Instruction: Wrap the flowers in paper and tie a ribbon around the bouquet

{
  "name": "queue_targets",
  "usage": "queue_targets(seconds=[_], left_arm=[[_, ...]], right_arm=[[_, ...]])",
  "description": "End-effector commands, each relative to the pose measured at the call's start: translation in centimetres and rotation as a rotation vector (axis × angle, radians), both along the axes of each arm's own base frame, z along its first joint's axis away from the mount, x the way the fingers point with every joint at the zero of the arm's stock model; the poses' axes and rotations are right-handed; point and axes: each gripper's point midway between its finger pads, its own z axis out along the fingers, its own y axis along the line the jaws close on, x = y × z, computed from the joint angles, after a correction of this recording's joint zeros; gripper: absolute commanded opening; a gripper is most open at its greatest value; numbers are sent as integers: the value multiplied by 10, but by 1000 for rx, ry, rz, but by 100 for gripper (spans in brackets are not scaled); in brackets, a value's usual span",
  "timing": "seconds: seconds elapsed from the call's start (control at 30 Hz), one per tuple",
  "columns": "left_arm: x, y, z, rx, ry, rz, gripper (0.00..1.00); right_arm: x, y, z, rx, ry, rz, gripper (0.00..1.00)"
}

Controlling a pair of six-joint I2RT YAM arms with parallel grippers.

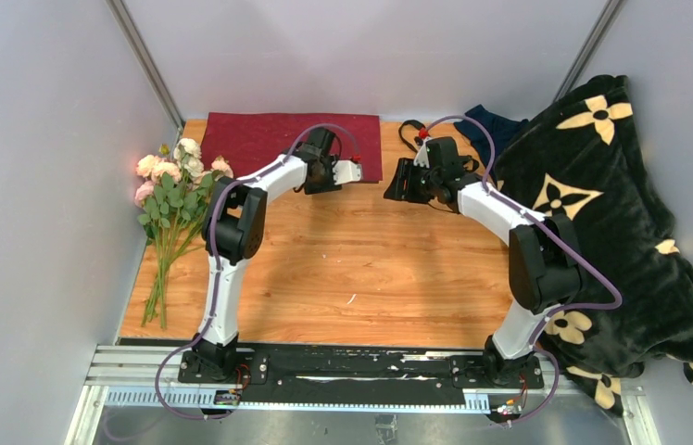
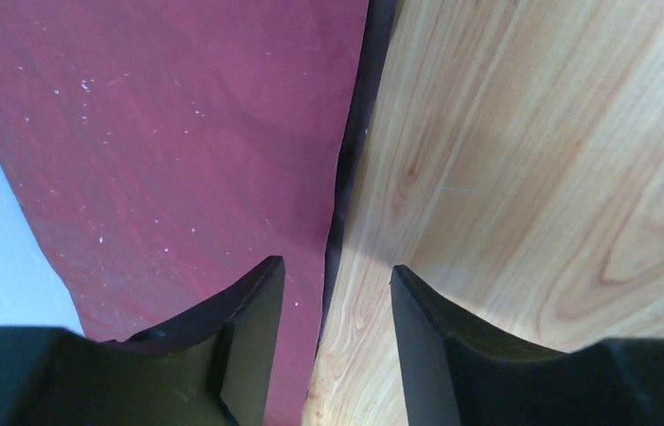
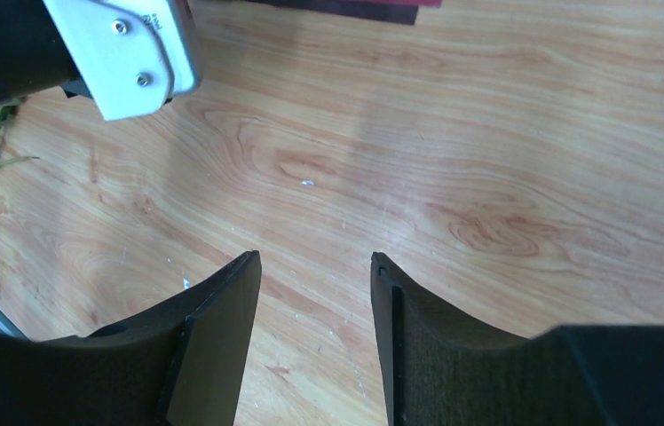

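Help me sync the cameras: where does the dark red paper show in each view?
Top external: dark red paper, flat at the far edge of the wooden table, left of centre.
Left wrist: it fills the left half, its edge running down between the fingers.
Right wrist: only a thin sliver at the top edge.
Shared landmark: the left gripper, above the paper's front edge.

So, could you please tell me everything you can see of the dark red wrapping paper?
The paper is a wide, dark red rectangular sheet, matte, faintly crinkled, with pale specks up close. It lies spread flat on the wooden table along its far edge, by the back wall. Its front edge runs between the open fingers of the left gripper: one finger over paper, one over wood; contact unclear.
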Motion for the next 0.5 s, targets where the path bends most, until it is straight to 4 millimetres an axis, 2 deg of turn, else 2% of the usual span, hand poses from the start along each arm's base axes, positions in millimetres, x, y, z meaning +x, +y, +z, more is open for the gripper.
queue_targets(seconds=[0.0,0.1,0.2,0.3,0.47], left_arm=[[14,-1,-6,56,-49,-9,49],[16,-3,-11,52,-71,-7,46],[26,-3,-9,47,-123,21,39],[38,-3,-3,40,-179,54,32],[53,-9,10,-9,-237,94,29]], right_arm=[[-15,-5,-10,-46,40,-4,54],[-17,-7,-11,-56,46,-8,54],[-17,-9,-12,-67,47,-7,54],[-17,-10,-13,-76,47,-7,54],[-16,-10,-12,-79,44,1,54]])
